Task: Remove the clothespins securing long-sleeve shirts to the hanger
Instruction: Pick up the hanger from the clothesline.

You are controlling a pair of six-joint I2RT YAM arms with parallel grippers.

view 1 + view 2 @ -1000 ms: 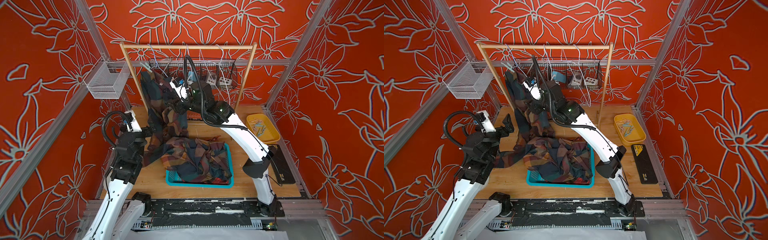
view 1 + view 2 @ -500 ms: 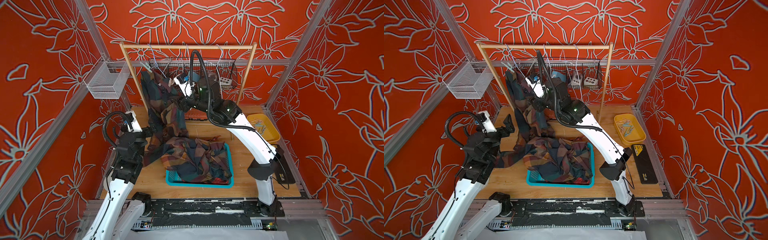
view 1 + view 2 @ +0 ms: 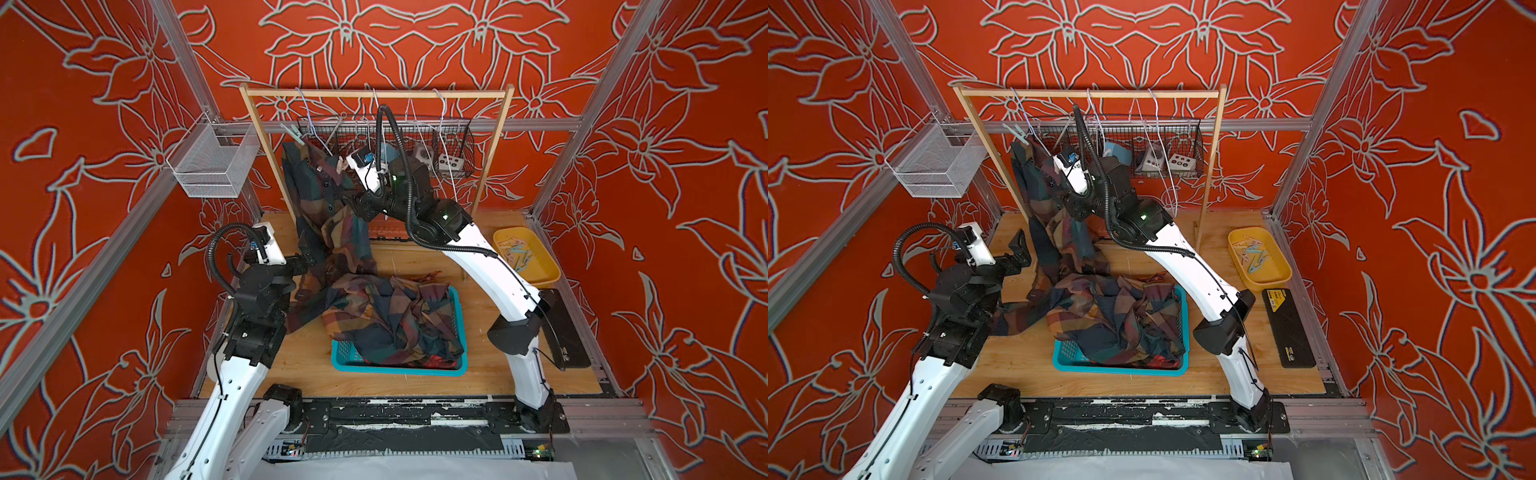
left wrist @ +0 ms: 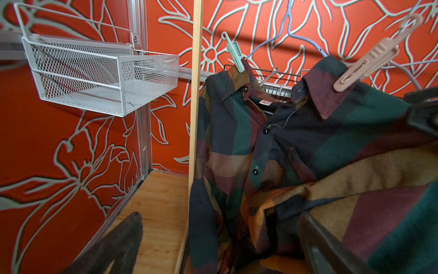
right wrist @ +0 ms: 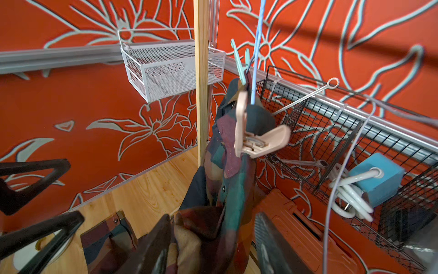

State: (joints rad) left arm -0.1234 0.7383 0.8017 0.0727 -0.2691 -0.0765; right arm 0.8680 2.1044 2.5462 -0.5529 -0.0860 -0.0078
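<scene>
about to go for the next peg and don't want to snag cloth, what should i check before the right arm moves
1. Pale pink plastic clothespin gripping the dark plaid shirt: ok.
2. Right gripper jaws apart: ok.
3. Pink clothespin between its fingers: not ok, it lies beyond the fingertips.
4. Fingers clear of cloth: cannot tell, the shirt hangs between them.
5. Left gripper open and empty: ok.
6. Mint green plastic clothespin clipped on the shirt's other side: ok.
</scene>
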